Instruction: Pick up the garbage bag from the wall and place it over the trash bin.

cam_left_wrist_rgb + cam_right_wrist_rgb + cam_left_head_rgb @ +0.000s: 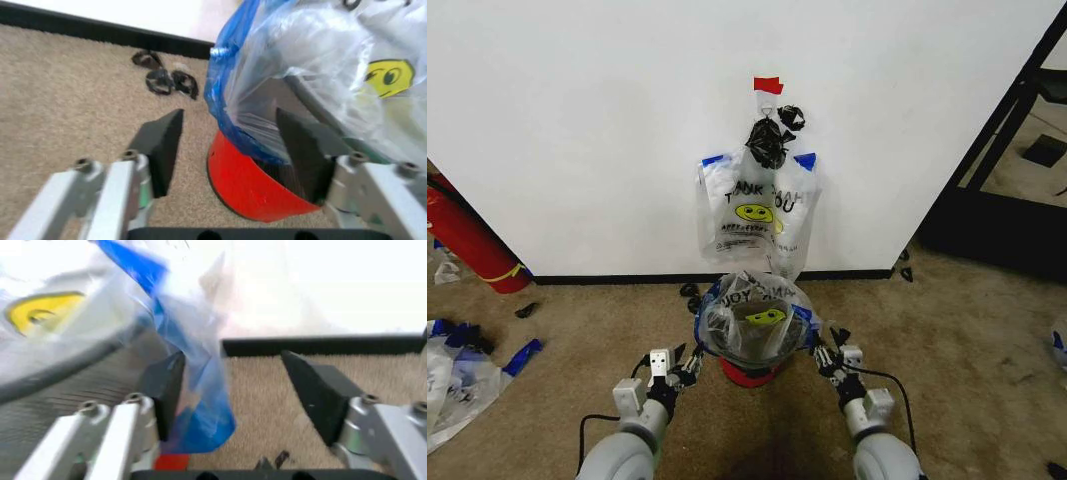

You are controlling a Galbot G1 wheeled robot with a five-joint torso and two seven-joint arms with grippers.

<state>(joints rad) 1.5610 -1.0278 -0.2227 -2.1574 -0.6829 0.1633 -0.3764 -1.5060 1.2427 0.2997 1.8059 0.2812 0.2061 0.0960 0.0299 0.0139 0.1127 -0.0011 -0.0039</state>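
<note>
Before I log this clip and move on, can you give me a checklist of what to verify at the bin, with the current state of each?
1. Garbage bag draped over the trash bin: ok, it covers the rim.
2. Left gripper released: ok, jaws open, blue trim and bin wall between them.
3. Right gripper released: ok, jaws open, blue bag edge hanging between them.
4. Bin upright on the carpet: ok.
5. Bag pulled evenly around the whole rim: cannot tell, far side hidden.
6. Wall hook emptied: not ok, another smiley bag hangs there.
</note>
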